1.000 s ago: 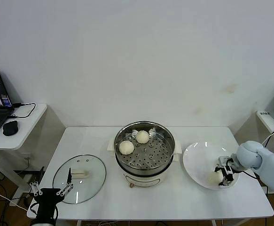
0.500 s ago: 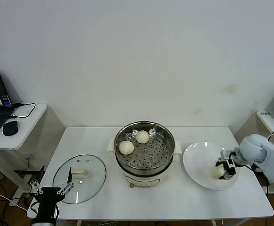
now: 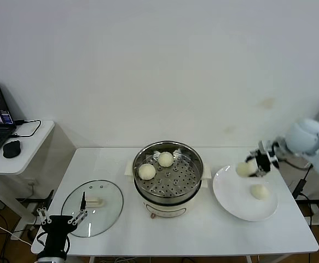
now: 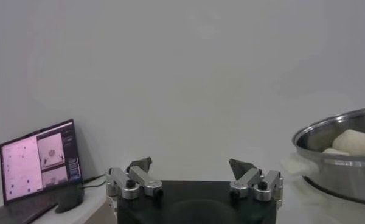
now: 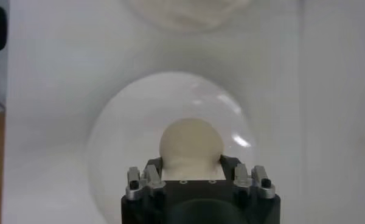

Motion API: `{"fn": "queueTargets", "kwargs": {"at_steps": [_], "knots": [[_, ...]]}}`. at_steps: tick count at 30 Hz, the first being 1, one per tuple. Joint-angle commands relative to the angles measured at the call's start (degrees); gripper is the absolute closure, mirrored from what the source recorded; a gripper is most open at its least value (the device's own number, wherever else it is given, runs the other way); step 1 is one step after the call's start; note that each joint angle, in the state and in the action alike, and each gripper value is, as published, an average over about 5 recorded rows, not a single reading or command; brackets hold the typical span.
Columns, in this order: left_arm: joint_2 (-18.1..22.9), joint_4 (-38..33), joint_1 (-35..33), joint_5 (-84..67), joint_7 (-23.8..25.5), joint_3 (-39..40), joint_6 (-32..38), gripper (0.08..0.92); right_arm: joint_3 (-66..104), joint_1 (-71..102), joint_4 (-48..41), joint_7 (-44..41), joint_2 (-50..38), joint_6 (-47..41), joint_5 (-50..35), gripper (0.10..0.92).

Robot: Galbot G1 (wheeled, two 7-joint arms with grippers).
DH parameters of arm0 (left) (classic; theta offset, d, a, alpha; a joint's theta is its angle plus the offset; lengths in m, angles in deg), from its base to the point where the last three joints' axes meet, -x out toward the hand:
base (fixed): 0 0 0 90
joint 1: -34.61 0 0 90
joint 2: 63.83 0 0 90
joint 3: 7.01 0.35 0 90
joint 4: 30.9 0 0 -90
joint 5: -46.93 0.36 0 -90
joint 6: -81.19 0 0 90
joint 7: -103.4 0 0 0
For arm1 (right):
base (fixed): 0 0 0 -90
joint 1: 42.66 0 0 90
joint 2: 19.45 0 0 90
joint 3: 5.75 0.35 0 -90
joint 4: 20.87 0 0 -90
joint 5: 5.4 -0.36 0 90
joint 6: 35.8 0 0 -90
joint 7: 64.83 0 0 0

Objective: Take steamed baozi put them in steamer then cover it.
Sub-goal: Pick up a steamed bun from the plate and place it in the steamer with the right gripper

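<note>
At the lower left of the head view, the left gripper waits near the front edge of the desk, its jaws spread wide and holding nothing. Just beside it the cover lies flat on the desk, handle up. In the middle of the frame stands the steamer, open, with two steamed baozi on its perforated tray, toward the back left part. To the right of it is the white plate, where one more bun rests. Above the plate, at the right of the frame, the right gripper is in the air, its jaws pinching the fourth bun; the right wrist view shows this bun between the jaws with the plate under it.

The step in hand seems to be carrying the third bun to the steamer. The next move probably calls for bringing it leftward over the rim, to a free place on the tray, before the jaws release it.
</note>
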Motion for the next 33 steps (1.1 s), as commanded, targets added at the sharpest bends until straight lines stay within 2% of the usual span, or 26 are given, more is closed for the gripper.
{"fn": "queueTargets", "kwargs": {"at_steps": [1,9,17,33], "knots": [[0.0,-0.1,0.0,-0.1,0.0,-0.2,0.0,0.177,-12.3,-19.1,2.1,1.7,13.4,0.9,-9.3,0.423],[1.0,-0.6,-0.7,0.2,0.0,-1.8,0.1,0.177,-16.9,-15.2,3.0,4.4,22.3,8.1,-10.5,0.420],[2.1,-2.1,-2.3,0.7,-0.1,-2.4,0.6,0.177,-22.1,-11.5,-0.7,5.1,28.1,19.0,-0.6,0.423],[3.3,-2.9,-3.5,1.5,-0.5,-2.4,1.0,0.177,-23.9,-7.8,-2.9,6.4,34.5,32.1,9.1,0.405]]}}
